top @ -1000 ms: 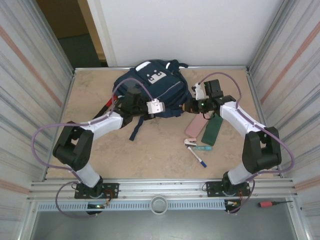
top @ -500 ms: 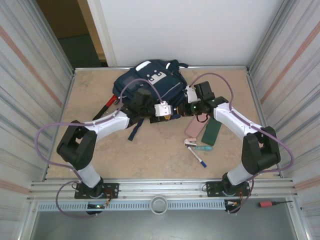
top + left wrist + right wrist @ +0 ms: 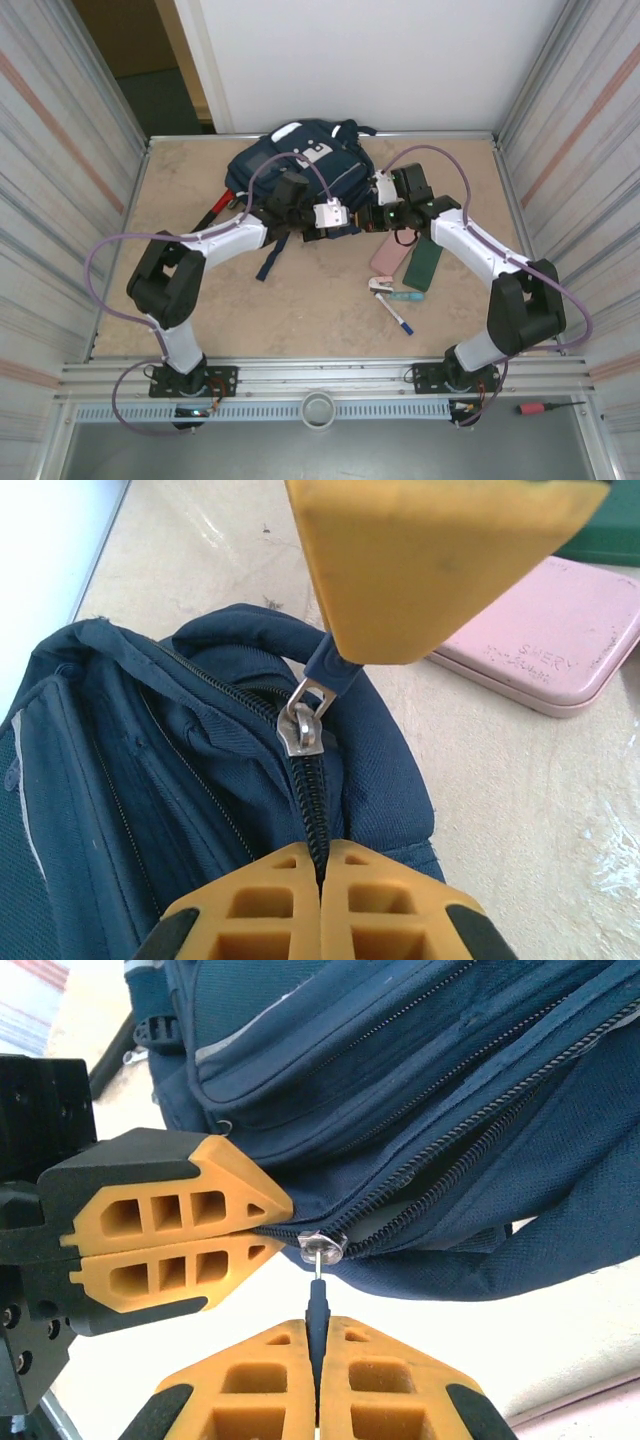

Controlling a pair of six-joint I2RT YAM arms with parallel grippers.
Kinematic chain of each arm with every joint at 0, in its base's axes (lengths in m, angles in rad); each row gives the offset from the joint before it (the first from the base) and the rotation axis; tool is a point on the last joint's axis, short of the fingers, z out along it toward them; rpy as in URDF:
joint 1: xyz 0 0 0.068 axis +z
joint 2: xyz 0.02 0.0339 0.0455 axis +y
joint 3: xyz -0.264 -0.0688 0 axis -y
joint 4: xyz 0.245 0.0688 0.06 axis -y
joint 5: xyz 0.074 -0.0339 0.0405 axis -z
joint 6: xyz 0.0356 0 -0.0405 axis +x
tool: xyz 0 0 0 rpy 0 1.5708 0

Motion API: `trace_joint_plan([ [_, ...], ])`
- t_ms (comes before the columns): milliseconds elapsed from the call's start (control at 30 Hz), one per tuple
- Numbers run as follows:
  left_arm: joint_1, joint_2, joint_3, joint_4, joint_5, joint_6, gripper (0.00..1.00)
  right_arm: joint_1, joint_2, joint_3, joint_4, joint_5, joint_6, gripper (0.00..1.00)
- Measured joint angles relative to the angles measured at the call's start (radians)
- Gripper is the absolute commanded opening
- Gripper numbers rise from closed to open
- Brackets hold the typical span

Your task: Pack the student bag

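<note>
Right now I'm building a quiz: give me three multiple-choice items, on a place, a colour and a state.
1. Where is the flat pink rectangular case relative to the navy-blue fabric backpack? A inside; B on top; C beside it on the beige table.
2. The right tool has fingers coloured: A yellow; B red; C white.
3. That tool: A open; B shut on a pen; C shut on the blue zipper pull tab.
C, it lies on the tabletop; A, seen in the wrist view; C, fingers pinch the tab.
</note>
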State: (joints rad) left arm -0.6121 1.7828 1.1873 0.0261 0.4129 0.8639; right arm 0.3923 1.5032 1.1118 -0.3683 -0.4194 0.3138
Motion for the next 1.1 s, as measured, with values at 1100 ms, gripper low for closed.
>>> trace_joint_plan([
  [1100, 0.214, -0.220, -0.203, 0.055, 0.144, 0.016, 0.22, 0.055, -0.004, 0.061, 0.069, 0.240, -0.011, 0.00],
])
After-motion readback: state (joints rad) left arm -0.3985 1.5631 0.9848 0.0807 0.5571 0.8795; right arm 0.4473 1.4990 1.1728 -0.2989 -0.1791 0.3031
